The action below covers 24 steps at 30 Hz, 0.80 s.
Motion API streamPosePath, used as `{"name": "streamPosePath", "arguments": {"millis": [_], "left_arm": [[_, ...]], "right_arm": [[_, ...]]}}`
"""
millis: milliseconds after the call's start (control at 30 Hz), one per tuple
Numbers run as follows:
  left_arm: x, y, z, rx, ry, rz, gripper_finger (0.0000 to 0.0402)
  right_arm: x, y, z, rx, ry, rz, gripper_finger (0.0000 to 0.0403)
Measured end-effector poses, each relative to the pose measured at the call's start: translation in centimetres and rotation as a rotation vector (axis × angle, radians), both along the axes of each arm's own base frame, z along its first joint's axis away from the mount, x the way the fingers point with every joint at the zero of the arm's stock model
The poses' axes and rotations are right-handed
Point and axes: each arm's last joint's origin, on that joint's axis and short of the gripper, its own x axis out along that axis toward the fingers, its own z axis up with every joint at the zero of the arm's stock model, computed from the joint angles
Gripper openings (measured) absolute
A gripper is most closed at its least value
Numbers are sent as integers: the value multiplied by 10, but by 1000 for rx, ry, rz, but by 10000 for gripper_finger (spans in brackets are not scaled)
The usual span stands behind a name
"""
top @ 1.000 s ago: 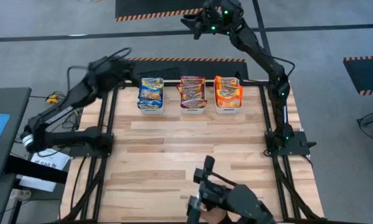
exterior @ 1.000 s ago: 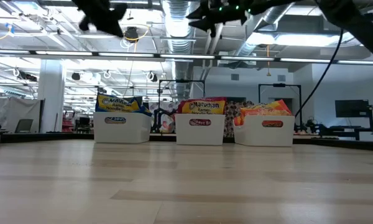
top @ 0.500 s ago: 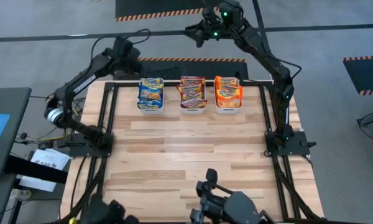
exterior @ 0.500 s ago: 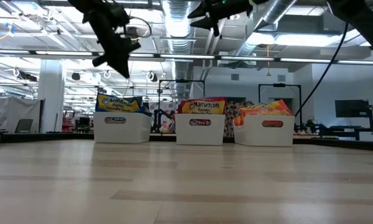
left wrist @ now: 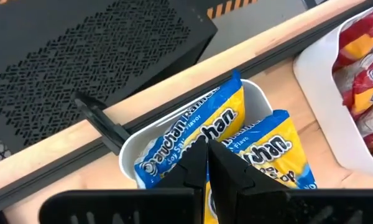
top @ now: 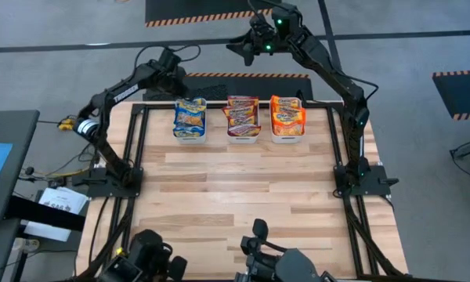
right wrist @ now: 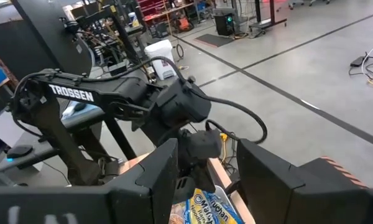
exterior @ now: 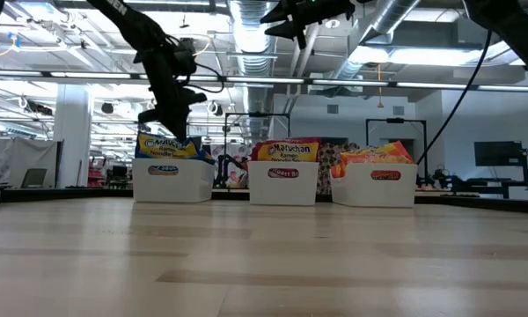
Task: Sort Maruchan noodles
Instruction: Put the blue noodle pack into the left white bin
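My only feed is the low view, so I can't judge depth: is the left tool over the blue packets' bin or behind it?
Observer: From above, the left tool sits over the left bin, not behind it.
Operator: Is it holding anything?
Observer: No. Its wrist view shows the fingers shut together and empty, with the blue packets below.
Operator: And the right tool?
Observer: The right tool is open, raised beyond the table's far edge.
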Motion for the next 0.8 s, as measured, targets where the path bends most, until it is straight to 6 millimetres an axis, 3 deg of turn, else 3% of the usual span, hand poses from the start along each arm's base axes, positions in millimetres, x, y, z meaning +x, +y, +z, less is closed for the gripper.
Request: {"name": "streamPosePath", "arguments": {"millis": [433, 800], "left_arm": [[8, 8, -30, -134, 5, -4, 1], [29, -18, -32, -273, -36, -189, 1]], "right_arm": [[0, 0, 0, -5, 0, 0, 189], [0, -1, 0, -6, 1, -1, 189]]}}
